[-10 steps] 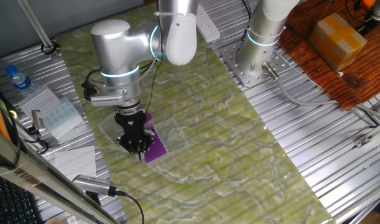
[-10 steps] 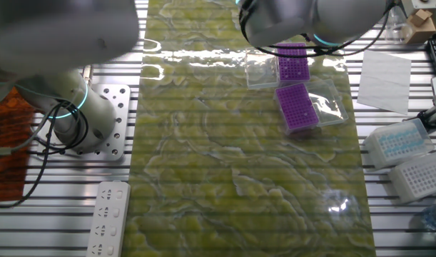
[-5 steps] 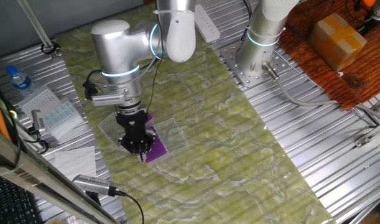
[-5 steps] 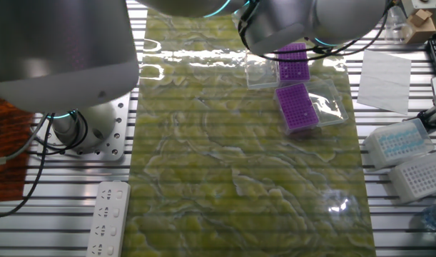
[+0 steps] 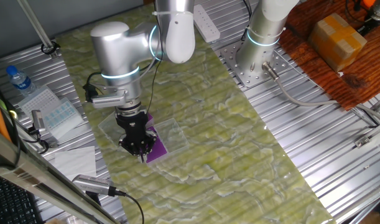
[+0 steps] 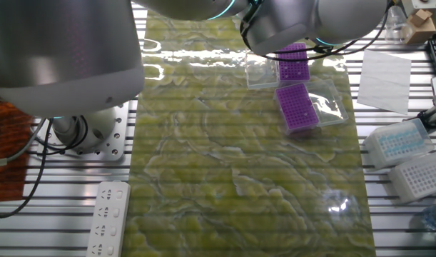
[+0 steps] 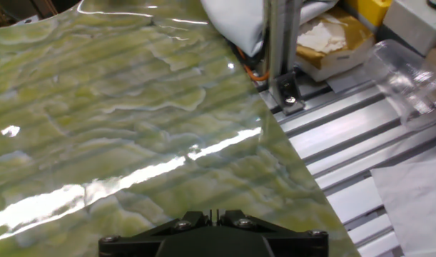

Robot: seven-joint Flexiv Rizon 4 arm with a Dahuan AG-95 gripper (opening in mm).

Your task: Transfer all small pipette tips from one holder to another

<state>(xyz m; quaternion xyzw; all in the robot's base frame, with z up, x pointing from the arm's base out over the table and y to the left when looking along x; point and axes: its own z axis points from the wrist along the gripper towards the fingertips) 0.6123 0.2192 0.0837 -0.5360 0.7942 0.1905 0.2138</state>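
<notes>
Two purple holders lie on clear plastic trays on the green mat: one farther back [image 6: 292, 61] and one nearer [image 6: 297, 107]. In one fixed view my gripper [image 5: 140, 153] points down at a slant over the near edge of a purple holder [image 5: 155, 144], its thin fingers drawn together to a point. The hand view shows mostly green mat ahead of the gripper [image 7: 218, 211], whose two fingertips stand almost touching. The small pipette tips are too small to make out, and I see nothing between the fingers.
Two white tip boxes [image 6: 399, 141] [image 6: 417, 178] and a paper sheet [image 6: 383, 71] lie beside the mat. A second arm's base [image 5: 258, 56] is bolted at the far side. A water bottle [image 5: 18, 79] and a power strip [image 6: 109, 214] are off the mat.
The gripper stays over the same purple holder. The blurred arm link close to the other fixed camera has spread further across the upper left.
</notes>
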